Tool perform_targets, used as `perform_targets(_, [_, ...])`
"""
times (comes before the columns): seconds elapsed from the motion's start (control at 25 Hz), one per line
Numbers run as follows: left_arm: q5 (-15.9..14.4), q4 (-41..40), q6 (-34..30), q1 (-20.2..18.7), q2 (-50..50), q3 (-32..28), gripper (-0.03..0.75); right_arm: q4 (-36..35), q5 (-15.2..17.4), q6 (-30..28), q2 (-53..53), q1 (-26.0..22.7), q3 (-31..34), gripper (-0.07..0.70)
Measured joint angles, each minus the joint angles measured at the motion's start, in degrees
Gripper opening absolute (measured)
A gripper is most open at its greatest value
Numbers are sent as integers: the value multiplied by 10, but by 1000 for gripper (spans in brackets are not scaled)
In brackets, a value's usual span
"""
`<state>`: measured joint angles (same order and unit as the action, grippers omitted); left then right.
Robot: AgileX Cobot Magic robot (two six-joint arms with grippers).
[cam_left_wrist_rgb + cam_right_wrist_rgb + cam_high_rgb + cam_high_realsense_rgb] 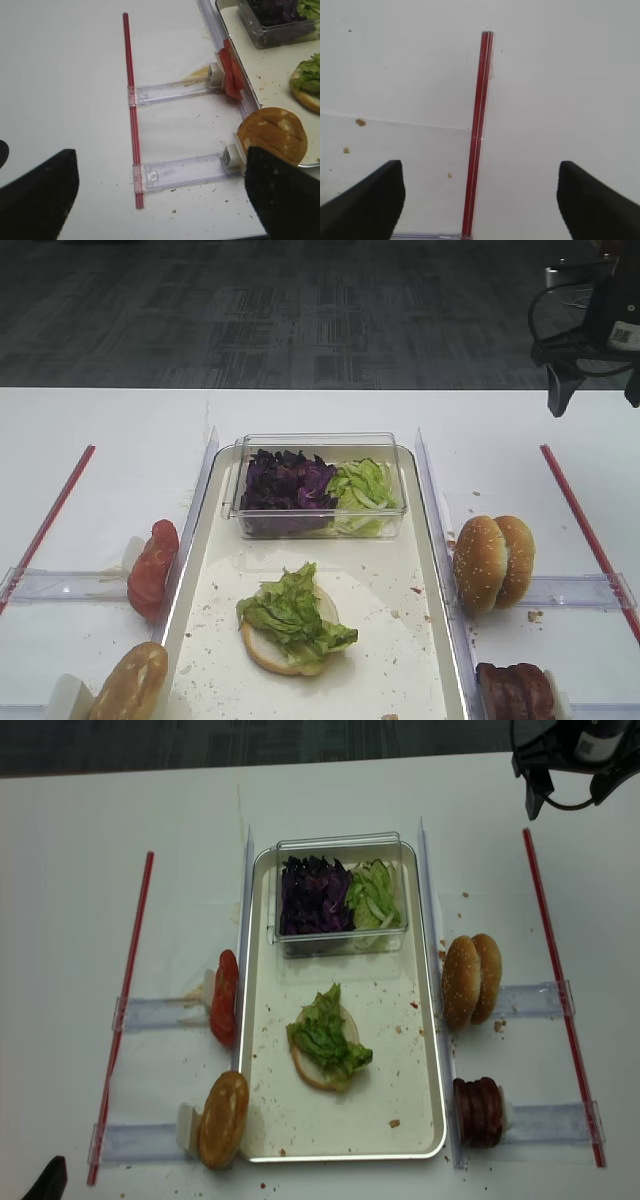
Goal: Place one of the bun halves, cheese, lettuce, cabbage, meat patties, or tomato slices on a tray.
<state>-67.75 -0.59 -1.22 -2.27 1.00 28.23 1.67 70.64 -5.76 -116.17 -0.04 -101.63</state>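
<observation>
The cream tray [430, 660] [425, 1120] holds a bun half [262, 652] topped with lettuce [292, 612] [311, 75]. A clear tub holds purple cabbage [285, 480] and more lettuce [365, 490]. Tomato slices [152, 562] [231, 70] and a bun half [130, 685] [272, 135] stand on edge left of the tray. Two bun halves [493, 562] and meat patties [515, 690] stand on its right. No cheese shows. My right gripper [595, 390] [480, 200] hangs open and empty over the far right table. My left gripper [160, 200] is open and empty, high near the front left.
Red strips [477, 135] [132, 115] run along both sides of the table, joined to clear plastic holder rails [185, 170] [575, 590]. Clear walls [432, 490] flank the tray. Crumbs are scattered on the tray and the table.
</observation>
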Motion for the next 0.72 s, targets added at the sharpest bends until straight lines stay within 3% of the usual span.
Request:
perform_targets(0.48, [0,0,0,0,0,0,652,-2,0,0,19,-1,0,645])
perform_targets(0.72, [0,0,0,0,0,0,652,-2,0,0,69,-1,40,645])
